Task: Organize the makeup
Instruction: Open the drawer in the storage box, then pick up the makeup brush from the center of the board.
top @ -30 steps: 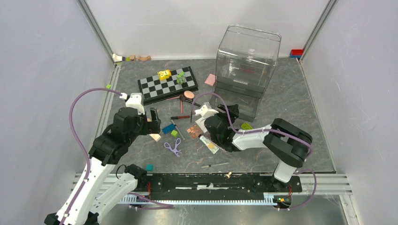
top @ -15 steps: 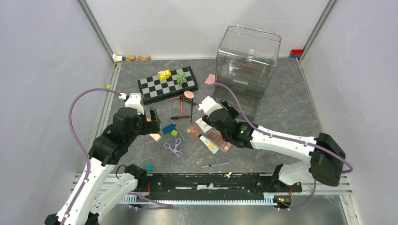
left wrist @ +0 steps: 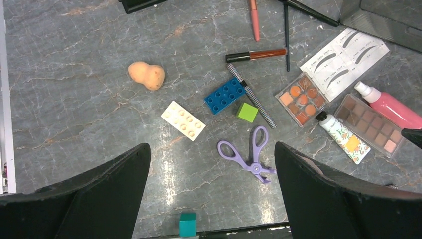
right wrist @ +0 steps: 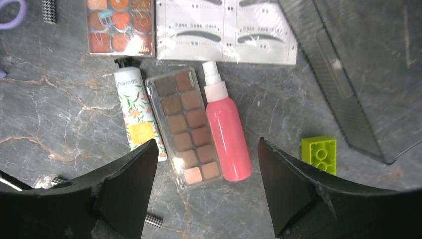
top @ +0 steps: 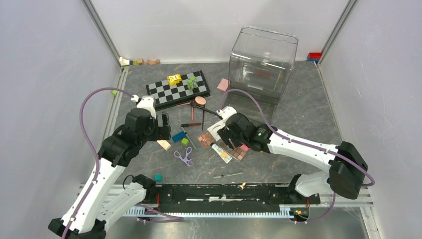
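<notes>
**A:** Overhead first. Where are the claws?

**B:** The left gripper (top: 163, 124) hangs over the left side of the clutter. The right gripper (top: 229, 142) is above the brown-pink eyeshadow palette (top: 239, 152), just in front of the clear drawer unit (top: 262, 59). The chessboard (top: 177, 89) lies on the far left with toy pieces on it. A thin brush (top: 228, 175) lies alone toward the near edge.

**A:** And the left wrist view?

**B:** The jaws are spread wide with nothing between them. Below them lies the purple curler (left wrist: 251, 155). A green cube (left wrist: 247, 112), a blue block (left wrist: 225, 95) and a cream block (left wrist: 182, 121) sit just beyond it. A peach sponge (left wrist: 146, 75) lies apart, farther left. To the right, an orange palette (left wrist: 302, 99) touches the white card of eyebrow shapes (left wrist: 344, 56).

**A:** Right wrist?

**B:** These jaws are also wide and empty, straddling the brown-pink palette's end. The palette is hemmed in: a floral cream tube (right wrist: 137, 117) presses against one long side, and a pink spray bottle (right wrist: 226, 134) lies just beside the other. A lime block (right wrist: 318, 153) sits near the drawer unit's edge.
</notes>
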Action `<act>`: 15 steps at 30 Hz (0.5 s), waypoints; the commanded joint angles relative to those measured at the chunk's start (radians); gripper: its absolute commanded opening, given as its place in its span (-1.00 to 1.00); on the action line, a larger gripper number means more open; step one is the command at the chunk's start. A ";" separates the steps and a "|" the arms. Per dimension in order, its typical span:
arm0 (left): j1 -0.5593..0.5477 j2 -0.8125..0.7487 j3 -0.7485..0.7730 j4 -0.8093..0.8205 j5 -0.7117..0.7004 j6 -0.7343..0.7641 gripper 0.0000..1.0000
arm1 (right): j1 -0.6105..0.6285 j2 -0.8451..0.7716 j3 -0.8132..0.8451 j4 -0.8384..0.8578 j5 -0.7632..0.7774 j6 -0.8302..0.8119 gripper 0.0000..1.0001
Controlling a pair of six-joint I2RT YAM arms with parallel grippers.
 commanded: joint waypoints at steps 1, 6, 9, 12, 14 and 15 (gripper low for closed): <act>0.007 0.011 0.056 -0.033 0.001 -0.053 1.00 | -0.025 -0.005 -0.028 -0.039 -0.109 0.102 0.59; 0.007 0.004 0.027 -0.014 0.020 -0.078 1.00 | -0.025 -0.044 -0.091 0.006 -0.247 0.094 0.49; 0.006 -0.017 -0.004 0.022 0.020 -0.080 1.00 | -0.017 -0.067 -0.104 -0.006 -0.321 0.032 0.44; 0.006 -0.033 -0.015 0.033 0.001 -0.078 1.00 | -0.009 -0.126 -0.128 -0.012 -0.310 0.022 0.45; 0.007 -0.041 -0.016 0.029 -0.023 -0.084 1.00 | -0.008 -0.160 -0.145 -0.007 -0.310 0.025 0.46; 0.007 -0.040 -0.016 0.027 -0.032 -0.087 1.00 | -0.009 -0.176 -0.150 -0.006 -0.279 0.027 0.45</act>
